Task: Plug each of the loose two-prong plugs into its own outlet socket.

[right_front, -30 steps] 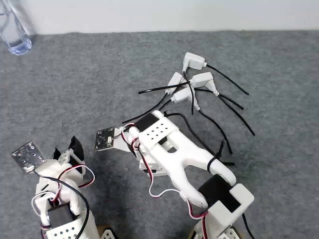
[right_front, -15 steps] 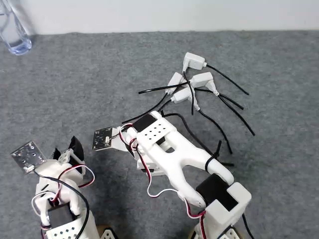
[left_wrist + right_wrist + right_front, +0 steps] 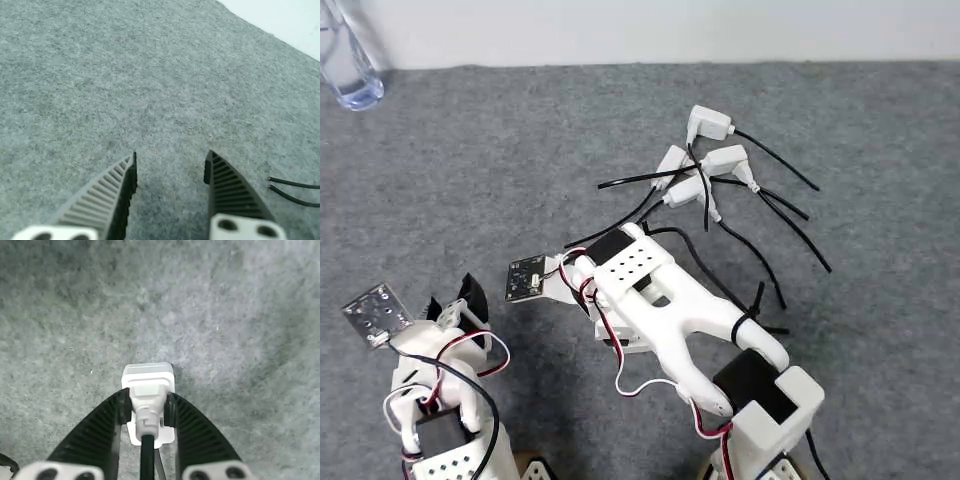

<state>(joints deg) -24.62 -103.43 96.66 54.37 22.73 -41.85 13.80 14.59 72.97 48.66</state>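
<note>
My right gripper (image 3: 147, 399) is shut on a white two-prong plug (image 3: 147, 410) with a black cable, pointing down at the grey carpet. A white block (image 3: 148, 374) lies just ahead of the plug; whether they are joined I cannot tell. In the high view the right arm (image 3: 640, 272) stands mid-table and covers its own gripper. Beyond it lies a cluster of several white plugs and sockets (image 3: 700, 160) with tangled black cables (image 3: 760, 205). My left gripper (image 3: 170, 170) is open over bare carpet, at the near left (image 3: 455, 298).
A clear glass vessel (image 3: 350, 70) stands at the far left corner by the white wall (image 3: 670, 30). Two black cable ends (image 3: 295, 192) lie beside my left gripper. Open carpet (image 3: 470, 170) spreads across the left half of the table.
The right arm has shifted slightly to the left with the plug in its grip. The left arm and the plug cluster have not moved.
</note>
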